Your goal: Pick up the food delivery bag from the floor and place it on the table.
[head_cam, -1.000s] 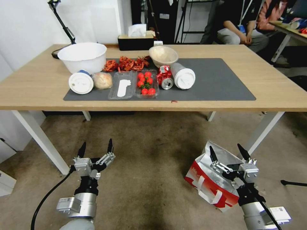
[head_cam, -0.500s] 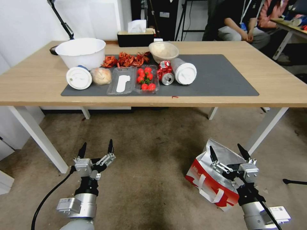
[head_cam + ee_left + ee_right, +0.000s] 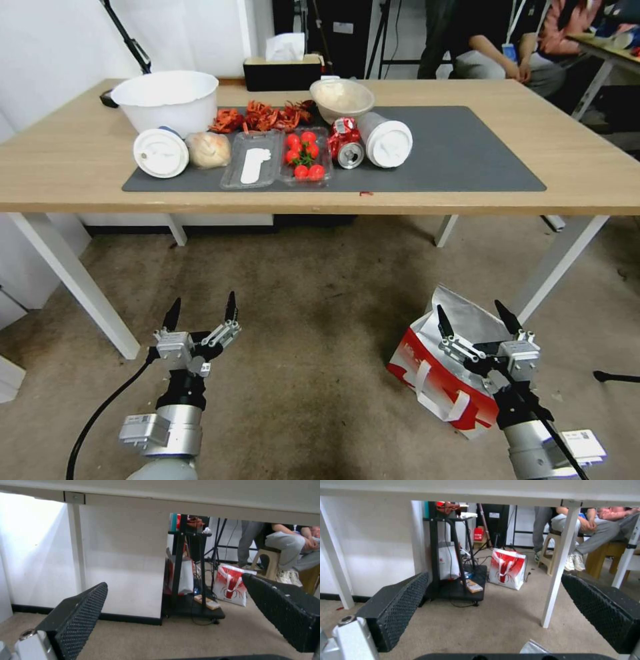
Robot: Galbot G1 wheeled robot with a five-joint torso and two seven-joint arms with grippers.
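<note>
The food delivery bag [image 3: 437, 377] sits on the floor [image 3: 313, 320] at the near right, beside the table [image 3: 573, 180] leg (its foil mouth gaping). The right gripper [image 3: 477, 320] hangs over it, fingers spread. The left gripper [image 3: 200, 310], also spread, hovers well left over bare floor.

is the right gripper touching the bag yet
Cannot tell. In the head view the open right gripper overlaps the bag on the floor, with no gap or contact plainly shown.

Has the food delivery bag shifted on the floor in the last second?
No. The food delivery bag sits at the same spot on the floor beside the white table leg; the camera shifted, not the bag.
</note>
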